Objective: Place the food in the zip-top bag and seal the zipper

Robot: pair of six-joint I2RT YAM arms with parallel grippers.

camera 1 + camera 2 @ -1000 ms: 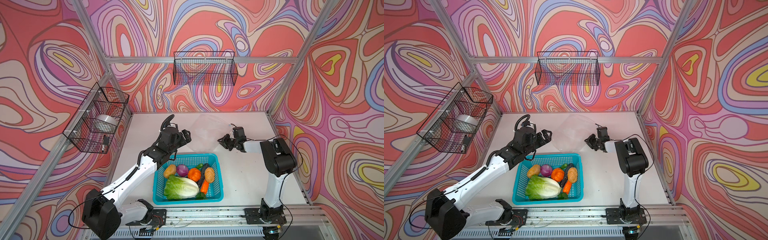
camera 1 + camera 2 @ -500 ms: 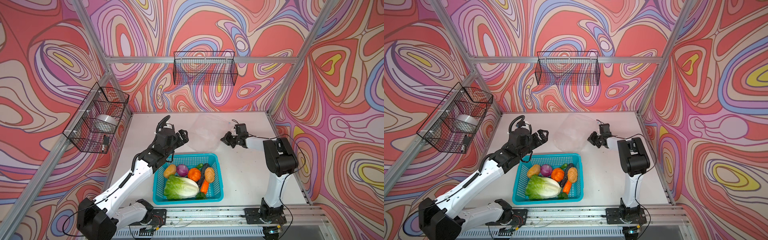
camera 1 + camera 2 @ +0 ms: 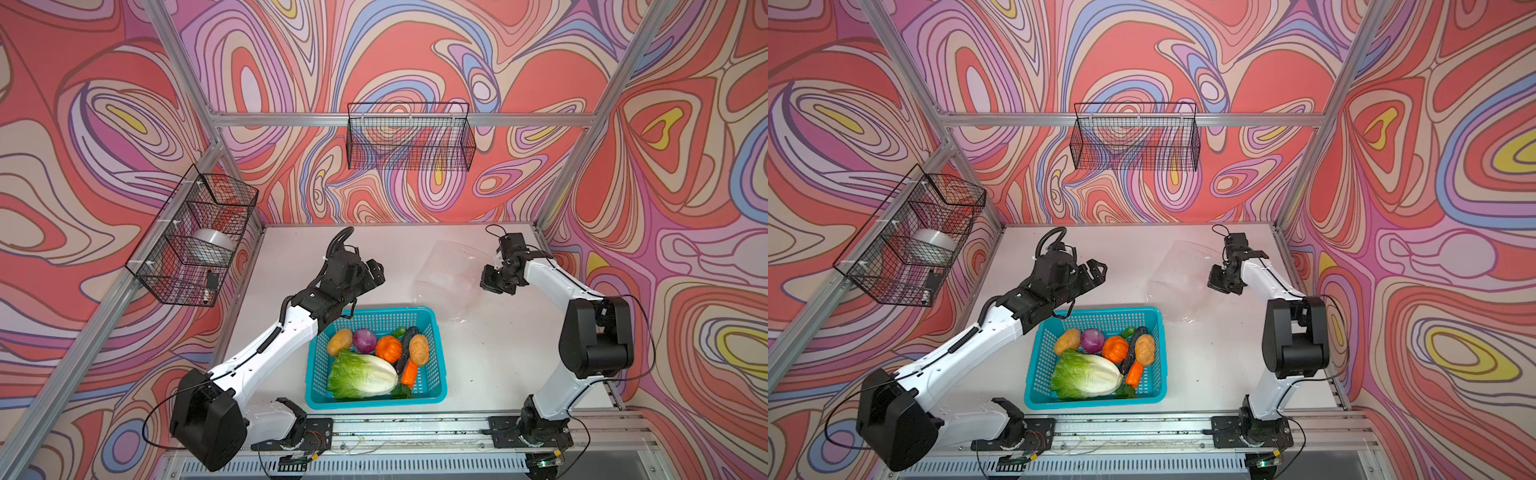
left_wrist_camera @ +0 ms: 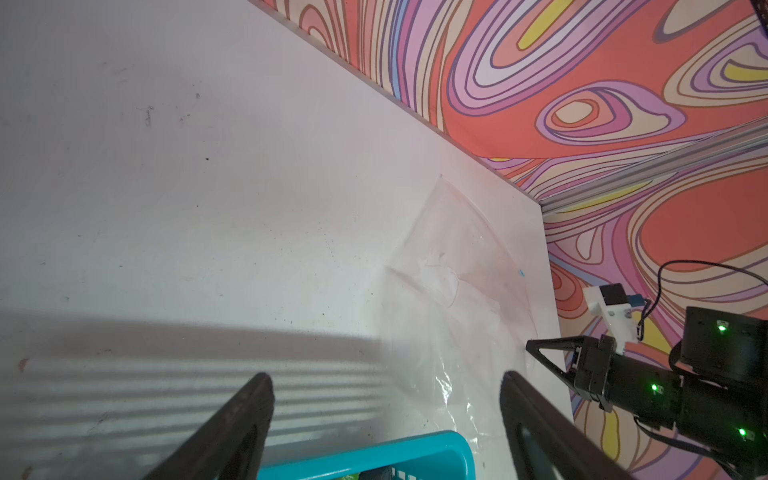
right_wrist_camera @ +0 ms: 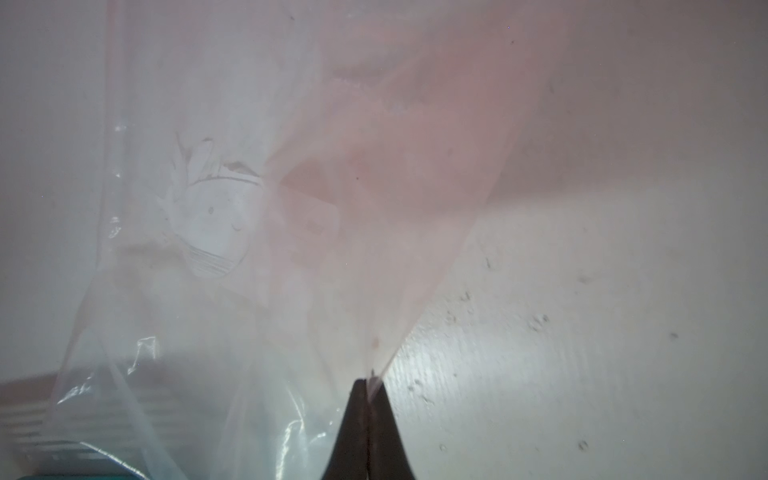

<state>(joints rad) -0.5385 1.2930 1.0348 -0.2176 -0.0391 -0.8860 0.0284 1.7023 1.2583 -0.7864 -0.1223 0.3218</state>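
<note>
The right gripper [image 3: 487,281] pinches the clear zip-top bag [image 3: 449,274] by its edge, just behind the teal basket [image 3: 390,318] of food [image 3: 365,374]. The left gripper [image 3: 374,274] hangs spread nearby.

Walls [image 3: 291,62] of swirling red, pink and purple, edged by a silver frame [image 3: 399,119], enclose a white table [image 3: 498,353]. A black wire basket [image 3: 409,137] hangs on the back wall and a second basket [image 3: 195,241] on the left.

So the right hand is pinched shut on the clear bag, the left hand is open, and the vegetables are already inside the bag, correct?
Not quite. The vegetables are not in the bag: both top views show them all lying in the teal basket, and the bag holds none. The rest stands: the right hand is shut on the bag, and the left hand is open.
</note>
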